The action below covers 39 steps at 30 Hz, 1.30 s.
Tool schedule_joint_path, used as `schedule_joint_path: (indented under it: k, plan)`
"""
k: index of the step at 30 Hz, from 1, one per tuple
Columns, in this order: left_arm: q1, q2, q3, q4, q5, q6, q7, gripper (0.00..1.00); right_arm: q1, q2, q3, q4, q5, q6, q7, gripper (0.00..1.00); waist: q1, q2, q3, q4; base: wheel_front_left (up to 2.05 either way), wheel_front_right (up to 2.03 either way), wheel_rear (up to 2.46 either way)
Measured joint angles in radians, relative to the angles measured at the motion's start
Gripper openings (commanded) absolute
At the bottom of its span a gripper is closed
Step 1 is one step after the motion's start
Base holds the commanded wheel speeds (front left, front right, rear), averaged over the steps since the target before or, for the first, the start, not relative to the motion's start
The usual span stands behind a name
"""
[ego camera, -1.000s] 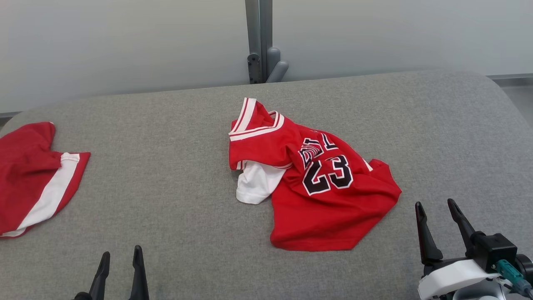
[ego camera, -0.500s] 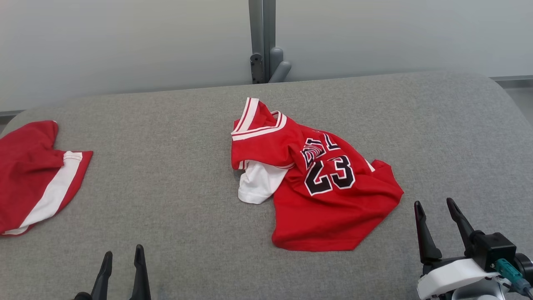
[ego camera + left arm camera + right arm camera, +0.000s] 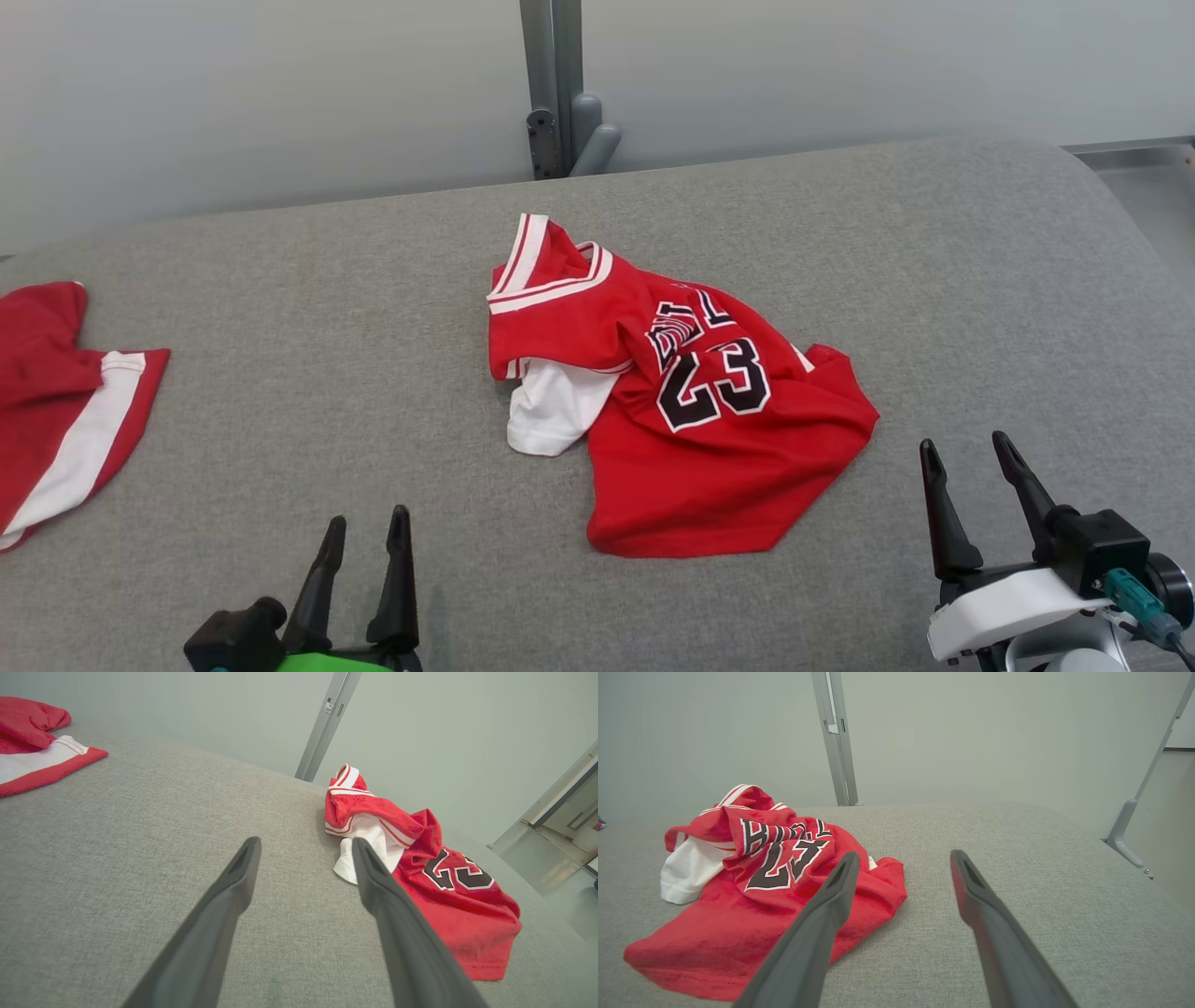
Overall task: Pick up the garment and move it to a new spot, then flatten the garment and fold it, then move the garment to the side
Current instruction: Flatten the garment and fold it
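Red jersey [image 3: 691, 411] w/ a black "23" lies crumpled in the middle of the head pic, on the grey worktop [image 3: 308, 308]. Its striped neck part pokes up at the top left of the heap. A white bit sticks out on the left side, & the red bottom edge points to the bottom of the pic. Left gripper [image 3: 368, 518] is at the bottom, left of centre, jaws apart w/ nothing in them, not touching the jersey. Right gripper [image 3: 963, 441] is at the lower right, jaws apart too & empty, near the jersey's right corner but not touching it. In the left wrist pic the jersey [image 3: 467, 905] is on the right side. In the right wrist pic the jersey [image 3: 752, 891] is on the left side. A 2nd red & white cloth [image 3: 65, 392] lies at the far left edge, well apart from the jersey. A grey post [image 3: 551, 84] stands behind the worktop at top centre, in front of a pale wall [image 3: 280, 93].
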Motion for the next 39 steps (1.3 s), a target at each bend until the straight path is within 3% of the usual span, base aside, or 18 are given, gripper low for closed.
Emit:
schedule_joint_path:
  k: [8,20,36,37,39]
  plan:
    - [-0.141,0.000,-0.121,0.144,-0.049,-0.001,0.057,1.00,-0.023,-0.002,0.006,-0.003,0.000,0.000,0.000,1.00,0.0000,0.0000,0.027,-0.059,0.00,0.00,0.00]
    - [-0.363,0.027,-0.152,0.384,-0.074,-0.001,0.131,1.00,-0.061,0.005,0.006,-0.011,0.001,0.000,0.000,1.00,0.0000,0.0000,0.094,-0.129,0.00,0.00,0.00]
    - [-0.539,0.067,-0.270,0.595,-0.169,-0.001,0.095,1.00,-0.087,0.020,0.006,-0.010,0.005,0.000,0.000,1.00,0.0000,0.0000,0.159,-0.173,0.00,0.00,0.00]
    - [-0.545,0.067,-0.281,0.600,-0.178,-0.001,0.095,0.83,-0.089,0.021,0.006,-0.010,0.005,0.000,0.000,1.00,0.0000,0.0000,0.160,-0.174,0.00,0.00,0.00]
    - [-0.556,0.068,-0.305,0.604,-0.198,-0.001,0.095,0.10,-0.091,0.021,0.005,-0.010,0.005,0.000,0.000,1.00,0.0001,0.0001,0.163,-0.174,0.00,0.00,0.00]
